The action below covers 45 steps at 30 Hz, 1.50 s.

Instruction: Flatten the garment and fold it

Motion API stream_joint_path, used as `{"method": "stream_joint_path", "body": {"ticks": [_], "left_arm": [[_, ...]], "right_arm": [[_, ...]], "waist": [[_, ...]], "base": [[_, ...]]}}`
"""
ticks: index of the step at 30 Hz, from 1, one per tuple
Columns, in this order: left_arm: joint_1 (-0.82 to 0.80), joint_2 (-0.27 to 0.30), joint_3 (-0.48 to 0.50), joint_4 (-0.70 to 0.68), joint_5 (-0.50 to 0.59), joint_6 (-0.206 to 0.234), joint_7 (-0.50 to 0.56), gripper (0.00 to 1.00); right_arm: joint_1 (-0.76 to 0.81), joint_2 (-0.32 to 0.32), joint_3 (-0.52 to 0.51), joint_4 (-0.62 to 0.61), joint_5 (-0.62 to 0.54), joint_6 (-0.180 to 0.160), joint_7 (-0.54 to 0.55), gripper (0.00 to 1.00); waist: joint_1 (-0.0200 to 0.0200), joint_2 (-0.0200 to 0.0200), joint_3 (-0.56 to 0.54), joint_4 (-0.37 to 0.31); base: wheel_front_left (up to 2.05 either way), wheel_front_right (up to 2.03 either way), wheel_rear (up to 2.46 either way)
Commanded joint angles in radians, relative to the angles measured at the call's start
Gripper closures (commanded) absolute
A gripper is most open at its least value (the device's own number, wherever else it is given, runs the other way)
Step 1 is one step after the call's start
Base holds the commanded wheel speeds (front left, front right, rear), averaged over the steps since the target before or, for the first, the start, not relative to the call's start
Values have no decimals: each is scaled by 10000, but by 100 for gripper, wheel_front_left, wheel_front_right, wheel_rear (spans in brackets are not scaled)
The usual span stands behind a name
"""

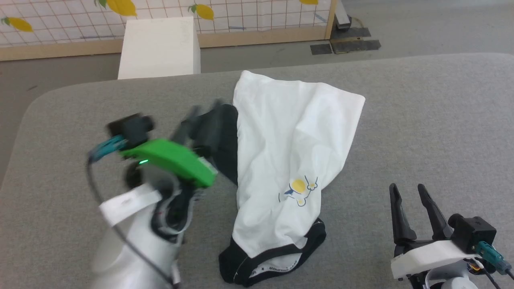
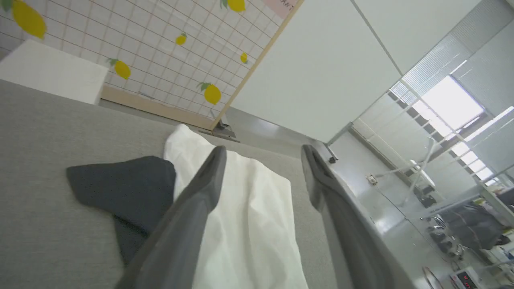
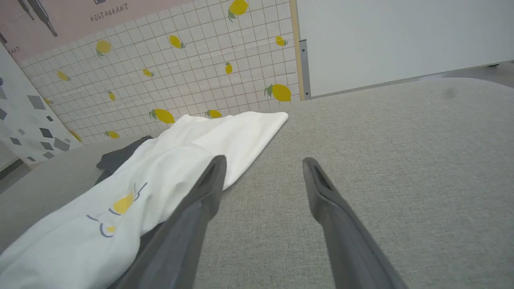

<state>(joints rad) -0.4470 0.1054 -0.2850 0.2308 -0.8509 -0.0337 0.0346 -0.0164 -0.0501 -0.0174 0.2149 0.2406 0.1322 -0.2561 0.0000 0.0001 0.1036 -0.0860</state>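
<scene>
From where I stand, the left tool (image 1: 207,110) is a blur over the grey counter (image 1: 421,120), at about nine o'clock from the shirt (image 1: 281,136). Its green housing (image 1: 172,160) is towards me and its tips are above the black sleeve (image 1: 223,136). In the left wrist view its fingers (image 2: 200,192) stand wide apart with nothing between them. One lies across the white cloth and the other over the counter's far edge. I cannot tell whether they touch the fabric.

The sleeve lies flat on the counter, poking out from under the shirt's nine o'clock side. The shirt itself is near the middle of the counter, a long, rumpled white shape folded lengthwise. Its hem is at twelve o'clock and its black lettered trim (image 1: 277,267) at six o'clock, nearest the robot. A small yellow-and-blue print (image 1: 299,190) faces up on the lower half, at about five o'clock from the shirt's middle.

Beyond the counter, at eleven o'clock from the shirt, a white box (image 1: 160,48) stands on the floor in front of a tiled screen with lemons (image 1: 56,20).

The right tool (image 1: 406,188) sits low at four o'clock from the shirt, well apart from it. Its two dark fingers are spread, point to twelve o'clock and hold nothing, with bare counter between them.
</scene>
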Motion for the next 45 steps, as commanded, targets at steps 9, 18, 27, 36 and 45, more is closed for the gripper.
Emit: {"method": "stream_joint_path", "body": {"ticks": [9,18,27,36,45], "left_arm": [[2533,1441,837,-634,3030,1417,-2894,0],[4257,627,1527,-2056,4726,1682,-2960,0],[4530,-77,2105,-2392,5305,1180,-2962,0],[4073,-408,2127,-2172,5585,683,-2963,0],[4120,-518,2279,-2052,5642,444,-2963,0]], "right_arm": [[126,-1,150,252,156,-15,-57,0],[-631,-1,275,1088,651,-15,1644,0],[-3687,-1,1208,1885,-562,-15,5519,0],[-5492,-3,2541,3220,-2052,-15,10077,0],[-5436,-216,2021,2609,-1375,-15,10007,100]], "waist": [[0,-1,-225,457],[0,-1,6,892],[0,-1,514,1275],[0,-1,999,1876],[0,-1,965,1740]], "base": [[0,0,0],[0,0,0],[0,0,0],[0,0,0],[0,0,0]]}}
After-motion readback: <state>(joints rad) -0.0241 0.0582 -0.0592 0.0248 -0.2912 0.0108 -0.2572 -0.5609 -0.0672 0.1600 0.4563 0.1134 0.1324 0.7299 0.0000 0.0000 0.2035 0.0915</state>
